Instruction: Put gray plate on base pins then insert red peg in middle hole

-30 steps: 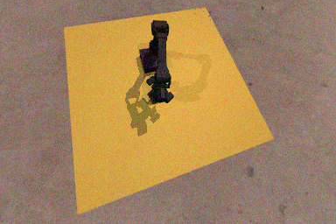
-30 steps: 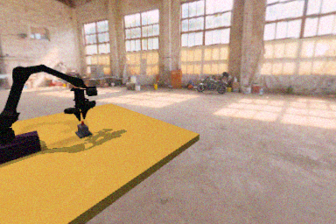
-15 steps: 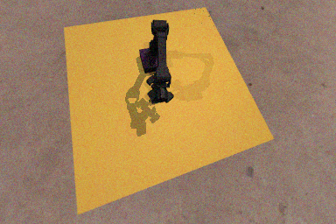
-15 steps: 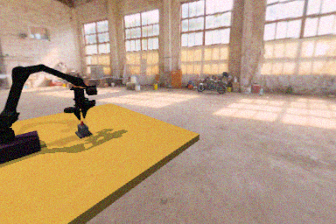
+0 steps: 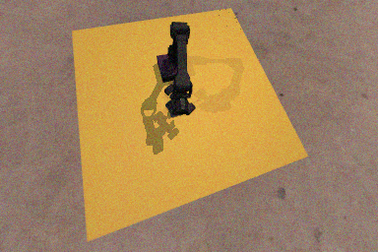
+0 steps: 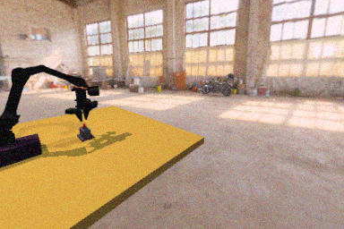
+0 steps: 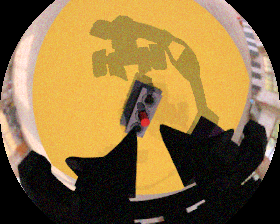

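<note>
Hovering above plate (image 7: 147,106) | my pincer (image 6: 85,115) (image 7: 148,128) stood partly open, empty | red peg (image 6: 83,125) (image 7: 144,120) poked up toward plate's six o'clock end

No lettering, label, brand, number or sign can be read in any of the views.
</note>
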Controlling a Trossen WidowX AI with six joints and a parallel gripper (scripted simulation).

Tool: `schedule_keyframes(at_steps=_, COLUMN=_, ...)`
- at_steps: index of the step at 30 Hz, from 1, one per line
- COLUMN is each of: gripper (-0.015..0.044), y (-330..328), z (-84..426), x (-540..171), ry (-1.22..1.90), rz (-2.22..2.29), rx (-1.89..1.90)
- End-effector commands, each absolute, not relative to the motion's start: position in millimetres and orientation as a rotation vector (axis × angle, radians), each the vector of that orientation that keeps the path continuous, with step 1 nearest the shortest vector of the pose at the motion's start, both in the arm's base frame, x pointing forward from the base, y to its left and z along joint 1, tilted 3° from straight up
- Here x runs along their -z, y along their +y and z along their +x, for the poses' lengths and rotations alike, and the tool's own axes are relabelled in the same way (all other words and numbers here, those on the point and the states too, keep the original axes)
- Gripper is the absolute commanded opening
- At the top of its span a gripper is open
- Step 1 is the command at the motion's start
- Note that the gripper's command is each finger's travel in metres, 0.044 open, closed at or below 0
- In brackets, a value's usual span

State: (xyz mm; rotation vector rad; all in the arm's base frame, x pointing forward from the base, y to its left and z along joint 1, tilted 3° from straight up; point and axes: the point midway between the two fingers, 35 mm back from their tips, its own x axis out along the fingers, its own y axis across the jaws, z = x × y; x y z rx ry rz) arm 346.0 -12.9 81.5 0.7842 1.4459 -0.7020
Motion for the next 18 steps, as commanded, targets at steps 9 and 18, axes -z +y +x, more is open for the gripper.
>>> schedule_keyframes(at_steps=9, gripper=0.015, y=-14, z=346, x=-90, ry=1.448, rz=0.784, rx=0.696)
schedule_keyframes(at_steps=18, gripper=0.015, y=-15, z=345, x=-95, ry=1.448, rz=0.783, rx=0.696)
